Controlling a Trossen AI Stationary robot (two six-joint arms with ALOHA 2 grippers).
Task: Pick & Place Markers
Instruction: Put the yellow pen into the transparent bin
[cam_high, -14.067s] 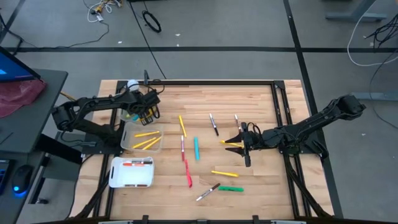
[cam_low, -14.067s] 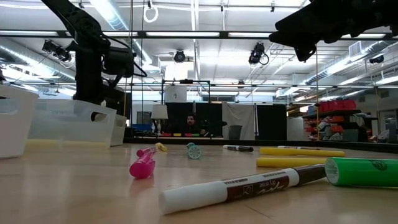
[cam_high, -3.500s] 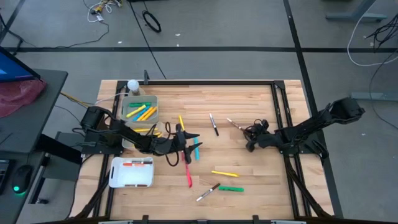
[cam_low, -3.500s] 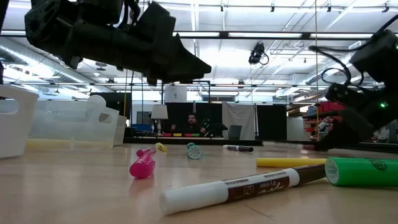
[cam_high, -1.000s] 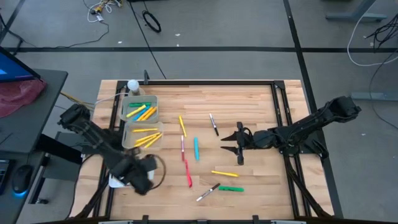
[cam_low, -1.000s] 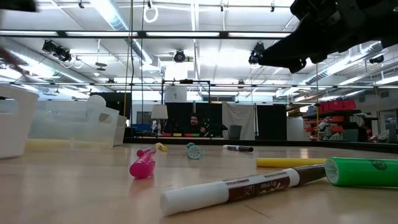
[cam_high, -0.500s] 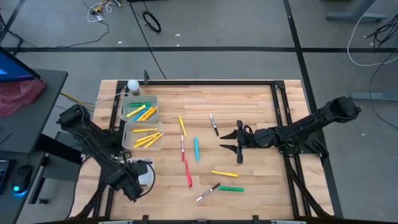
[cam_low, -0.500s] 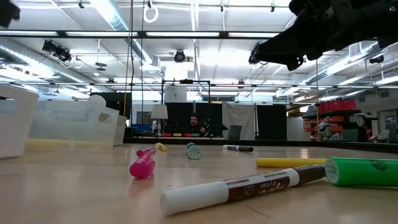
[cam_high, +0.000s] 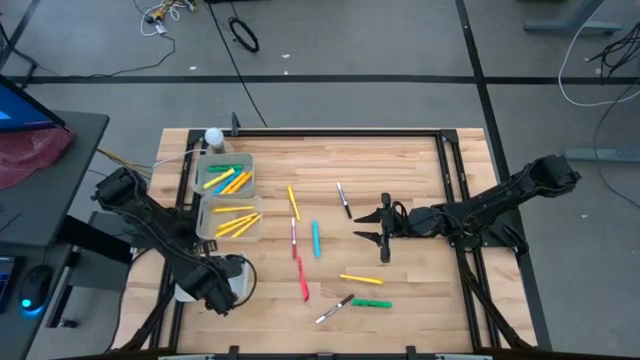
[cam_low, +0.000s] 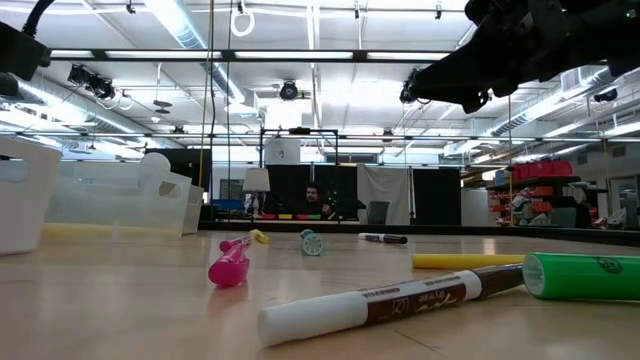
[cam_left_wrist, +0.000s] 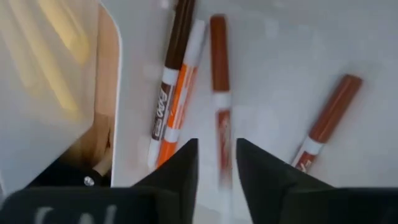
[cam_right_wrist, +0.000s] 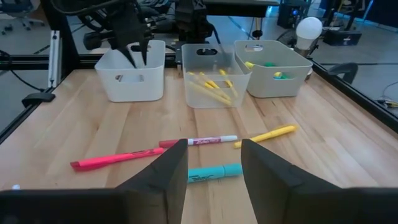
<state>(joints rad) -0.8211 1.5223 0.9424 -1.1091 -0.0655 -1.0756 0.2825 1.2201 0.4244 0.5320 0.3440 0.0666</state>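
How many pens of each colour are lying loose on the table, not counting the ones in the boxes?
Yellow pens: 2
Green pen: 1
Light blue pen: 1
Red pen: 1
White pen with red ends: 1
White pens with dark ends: 2
Total: 8

Markers (cam_high: 315, 238) on table (cam_high: 400, 160), right of bins (cam_high: 228, 218)

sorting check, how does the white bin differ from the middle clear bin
The white bin is opaque; the middle clear bin is see-through. The white bin holds dry-erase markers; the clear one holds yellow markers. The left gripper is over the white bin only. Both are small handled tubs.
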